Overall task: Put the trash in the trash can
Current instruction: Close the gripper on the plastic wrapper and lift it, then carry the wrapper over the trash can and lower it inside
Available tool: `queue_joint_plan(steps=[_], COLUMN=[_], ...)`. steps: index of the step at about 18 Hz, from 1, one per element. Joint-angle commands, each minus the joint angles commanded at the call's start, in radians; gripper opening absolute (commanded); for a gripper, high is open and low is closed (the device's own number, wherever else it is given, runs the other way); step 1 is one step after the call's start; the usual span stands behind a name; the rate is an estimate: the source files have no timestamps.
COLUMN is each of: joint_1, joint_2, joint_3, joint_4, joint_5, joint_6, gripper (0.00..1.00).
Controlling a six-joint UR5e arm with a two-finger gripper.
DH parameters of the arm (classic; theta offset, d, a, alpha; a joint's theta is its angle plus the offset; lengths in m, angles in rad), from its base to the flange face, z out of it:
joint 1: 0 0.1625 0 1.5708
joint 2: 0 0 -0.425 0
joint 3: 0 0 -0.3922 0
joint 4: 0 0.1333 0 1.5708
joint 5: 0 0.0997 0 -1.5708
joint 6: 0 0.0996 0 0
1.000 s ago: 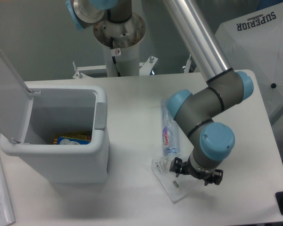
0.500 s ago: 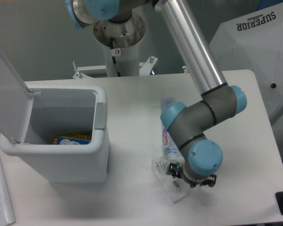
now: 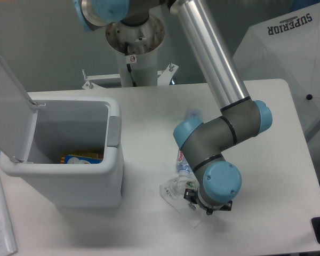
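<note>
Camera view from above the tabletop (image 3: 149,224) shows the arm's wrist bent low over the right-hand side, its pincer (image 3: 194,200) down at the clear plastic pouch (image 3: 176,198). The blue-capped wrist joint covers most of the fingers; the pincer is closing, but I cannot tell whether it is gripping anything. The pouch lies flat on the tabletop, one corner pointing toward the front edge, its right part hidden beneath the wrist. The slim clear bottle (image 3: 181,161) lies just behind the pouch; only its lower end with a bit of pink label shows, and another short clear piece of it shows behind the elbow joint, the rest being covered by the arm. The trash can (image 3: 90,181) stands well apart on the left side of the tabletop, its flat white lid (image 3: 8,109) swung up and open, the grey tab (image 3: 114,130) on its right rim. Inside at the bottom lies something blue and yellow (image 3: 82,158).
</note>
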State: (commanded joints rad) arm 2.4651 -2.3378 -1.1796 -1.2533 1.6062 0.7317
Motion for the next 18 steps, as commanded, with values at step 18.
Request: queue_joint_plan(steps=[18], joint_1=[0.089], joint_2=[0.219], joint_3=[0.063], joint_4=[0.173], joint_5=[-0.420], joint_6=[-0.213], gripper=[0.00])
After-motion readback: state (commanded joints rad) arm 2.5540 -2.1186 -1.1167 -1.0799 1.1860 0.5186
